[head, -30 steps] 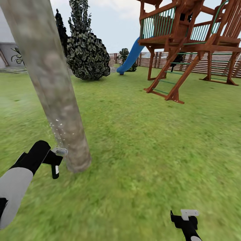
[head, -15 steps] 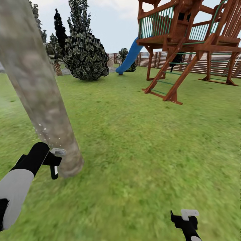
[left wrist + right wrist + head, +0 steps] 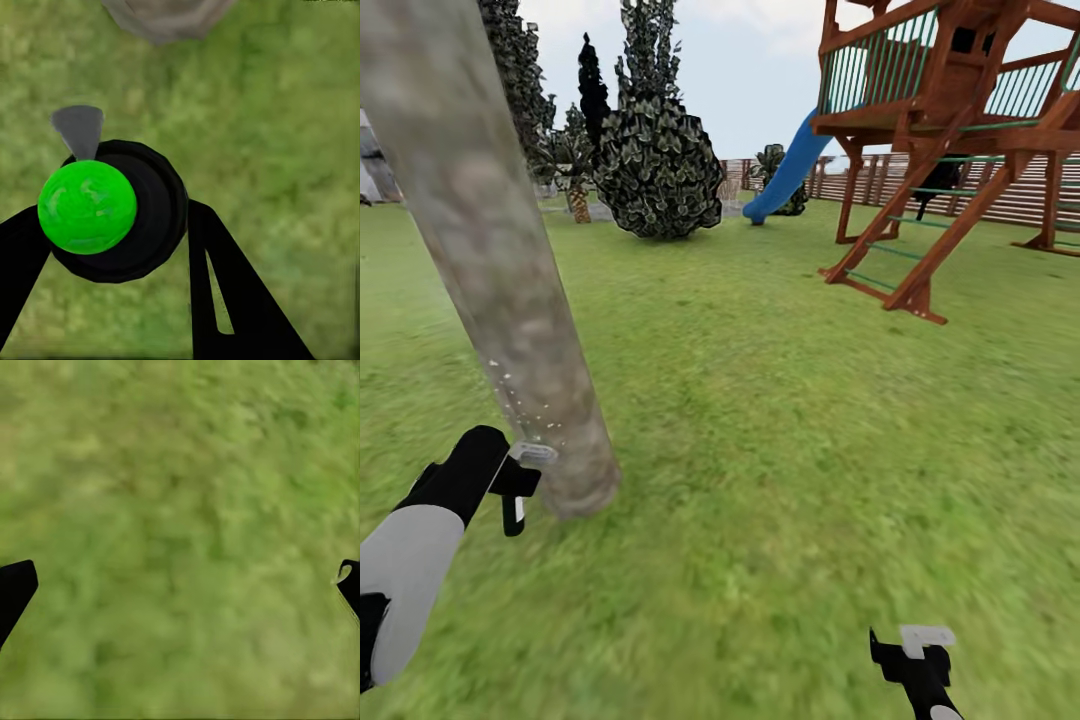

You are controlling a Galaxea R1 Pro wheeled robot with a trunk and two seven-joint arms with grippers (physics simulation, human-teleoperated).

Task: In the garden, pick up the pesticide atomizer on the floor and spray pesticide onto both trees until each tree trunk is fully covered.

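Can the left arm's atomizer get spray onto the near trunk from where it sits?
Probably yes. The left gripper holds the pesticide atomizer right beside the base of the tree trunk, with nothing between them, and white droplets fleck the bark just above it. The upper trunk looks beyond its reach.

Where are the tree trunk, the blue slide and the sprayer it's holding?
tree trunk [image 3: 510, 290], head view, mid bark.
blue slide [image 3: 790, 170], head view, middle of chute.
pesticide atomizer [image 3: 112, 210], left wrist view, black body beside green cap.
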